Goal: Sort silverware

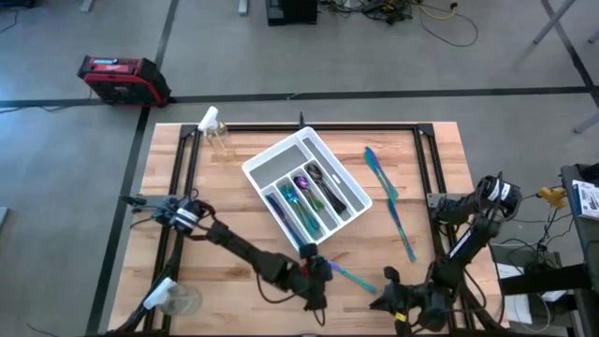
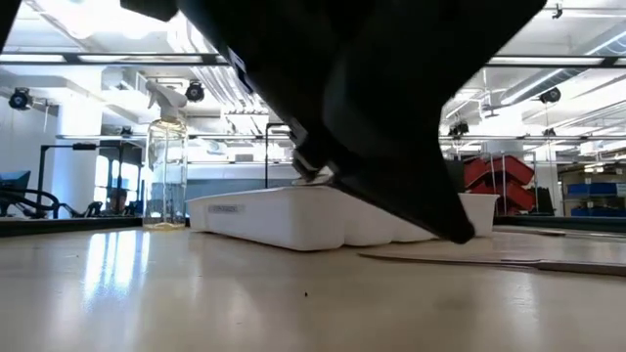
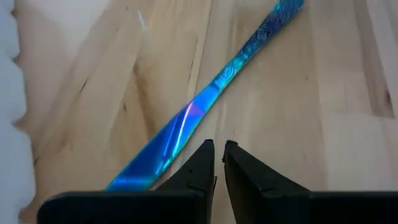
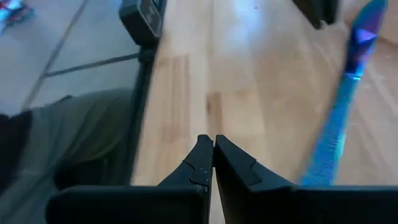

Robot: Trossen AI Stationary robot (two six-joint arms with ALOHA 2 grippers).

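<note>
Left gripper (image 3: 219,163) low over the tabletop (image 1: 234,215) near its front edge, just off the tray's near corner; fingers (image 3: 198,165) pressed almost together, a thin slit between them, pinching nothing. Just beside those fingertips, flat on the wood: a blue-and-purple knife (image 3: 205,99), slanting away from the gripper, patterned handle at the far end. Same knife (image 1: 351,276) in the overhead view between the two grippers.

Right gripper (image 4: 213,163) near the front right corner of the tabletop, fingers (image 4: 200,162) pressed together and empty, with the handle end of that same knife lying beside them on the wood.

Farther out, a white tray (image 1: 271,161) set at an angle in the middle of the tabletop, holding several teal, purple and dark pieces (image 1: 304,198) in its long compartments. To the right of the tray, two more slim blue pieces (image 1: 388,201) lying loose, end to end.

A clear spray bottle (image 1: 215,129) at the back left of the tabletop. A red and black case (image 1: 122,80) on the floor beyond. No readable writing or brand anywhere.
</note>
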